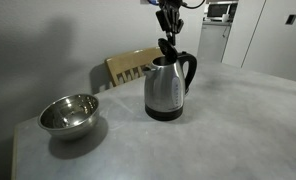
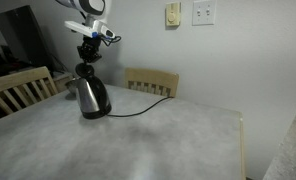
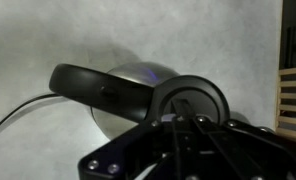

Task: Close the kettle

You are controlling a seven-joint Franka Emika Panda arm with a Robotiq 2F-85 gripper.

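The kettle (image 1: 166,88) stands on the grey table, a tall brushed-steel body on a black round base with a black loop handle (image 1: 191,68). It shows in both exterior views (image 2: 91,97). Its black hinged lid (image 3: 193,100) is raised, standing above the kettle's opening. My gripper (image 1: 168,42) hangs straight above the kettle with its fingertips down at the lid; it also shows in an exterior view (image 2: 88,50). In the wrist view the two fingers (image 3: 183,125) lie close together and shut against the round lid, holding nothing. The handle (image 3: 98,90) runs off to the left.
A wide shiny steel bowl (image 1: 70,113) sits on the table near its edge. Wooden chairs stand behind the table (image 1: 133,67) (image 2: 153,82) and at its end (image 2: 18,88). The kettle's black cord (image 2: 138,108) trails across the table toward the wall.
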